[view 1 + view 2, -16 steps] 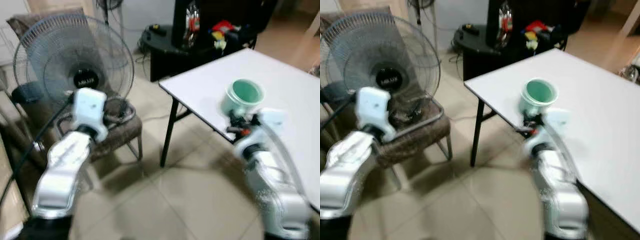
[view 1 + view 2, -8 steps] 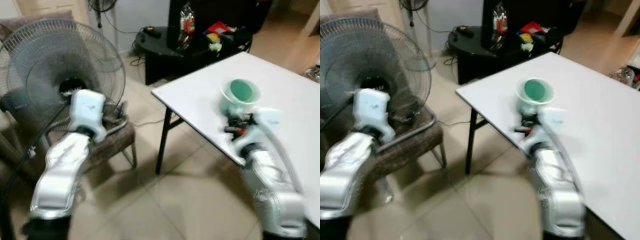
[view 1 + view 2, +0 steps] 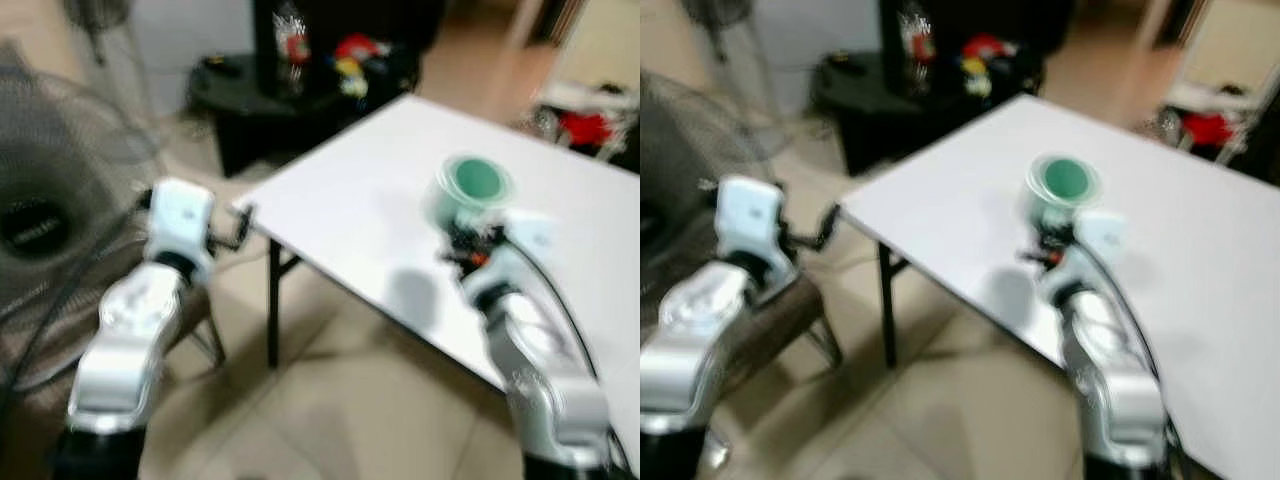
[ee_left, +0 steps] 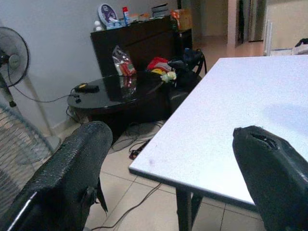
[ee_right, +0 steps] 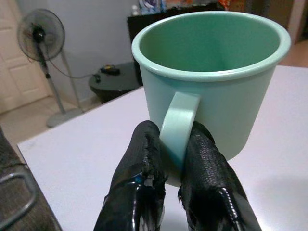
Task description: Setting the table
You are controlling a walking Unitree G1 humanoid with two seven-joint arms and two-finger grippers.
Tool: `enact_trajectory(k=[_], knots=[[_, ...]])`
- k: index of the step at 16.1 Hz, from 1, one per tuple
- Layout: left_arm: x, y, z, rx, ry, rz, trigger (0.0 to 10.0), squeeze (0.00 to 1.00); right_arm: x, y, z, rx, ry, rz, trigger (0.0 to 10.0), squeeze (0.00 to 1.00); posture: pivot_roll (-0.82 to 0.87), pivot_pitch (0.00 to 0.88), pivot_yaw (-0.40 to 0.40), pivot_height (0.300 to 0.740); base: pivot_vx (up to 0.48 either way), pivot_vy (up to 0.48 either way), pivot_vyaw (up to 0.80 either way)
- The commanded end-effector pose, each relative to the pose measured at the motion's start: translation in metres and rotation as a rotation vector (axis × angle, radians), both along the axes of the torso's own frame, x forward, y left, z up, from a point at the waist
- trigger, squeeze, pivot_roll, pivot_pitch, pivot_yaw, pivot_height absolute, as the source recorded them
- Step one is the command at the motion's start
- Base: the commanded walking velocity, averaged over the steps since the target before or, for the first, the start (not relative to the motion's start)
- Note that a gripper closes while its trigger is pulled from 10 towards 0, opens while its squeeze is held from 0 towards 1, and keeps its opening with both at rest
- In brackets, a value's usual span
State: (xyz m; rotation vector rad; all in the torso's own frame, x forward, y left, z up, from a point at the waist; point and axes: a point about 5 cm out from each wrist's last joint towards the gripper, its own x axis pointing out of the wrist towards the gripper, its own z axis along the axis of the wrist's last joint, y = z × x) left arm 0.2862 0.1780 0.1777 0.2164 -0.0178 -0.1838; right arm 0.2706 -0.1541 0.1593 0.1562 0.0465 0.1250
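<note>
The right end effector (image 5: 171, 166) pinches the handle of a green mug (image 5: 211, 82), held upright above the white worktop (image 3: 370, 220) at right of centre in the head views. The left end effector (image 4: 168, 168), fingers spread wide, hangs off the worktop's corner at frame left

Right tool (image 3: 1047, 243) holds green mug (image 3: 1062, 192) above white table (image 3: 1200, 270).

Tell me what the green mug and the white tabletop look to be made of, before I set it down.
The green mug, pinched by its handle in the right gripper, looks like matte melamine or plastic: thick rim, even pale colour, dull sheen; glazed ceramic can't be ruled out. The white tabletop looks like smooth laminate: a thin flat slab with a faint speckle.
</note>
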Motion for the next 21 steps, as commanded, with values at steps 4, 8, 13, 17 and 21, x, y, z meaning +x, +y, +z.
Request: enact_trajectory(k=[4,8,13,17,21], knots=[[0.0015,-0.0064,0.0043,-0.004,-0.012,-0.027,10.0,0.0,0.0022,-0.0073,0.0017,-0.024,-0.002,-0.014,10.0,0.0,0.02,0.0,-0.008,0.74,0.295,0.0,-0.17],[0.0013,-0.007,0.0039,-0.007,-0.012,-0.032,10.0,0.0,0.0038,-0.0045,0.0016,-0.021,0.002,0.011,10.0,0.0,0.02,0.0,-0.011,0.74,0.297,0.0,-0.39],[0.0008,-0.008,0.0022,-0.004,-0.003,-0.048,10.0,0.0,0.0059,-0.0027,0.0018,-0.021,0.001,0.021,10.0,0.0,0.03,0.0,-0.007,0.74,0.298,0.0,0.0],[0.0004,-0.0097,0.0009,-0.003,0.003,-0.056,10.0,0.0,0.0072,-0.0031,0.0014,-0.026,0.012,0.032,10.0,0.0,0.02,0.0,-0.005,0.74,0.296,0.0,-0.2],[0.0001,-0.0099,0.0008,-0.005,0.004,-0.059,10.0,0.0,0.01,-0.0008,-0.001,0.001,0.028,0.053,10.0,0.0,0.02,0.0,-0.005,0.74,0.296,0.0,-0.5]])
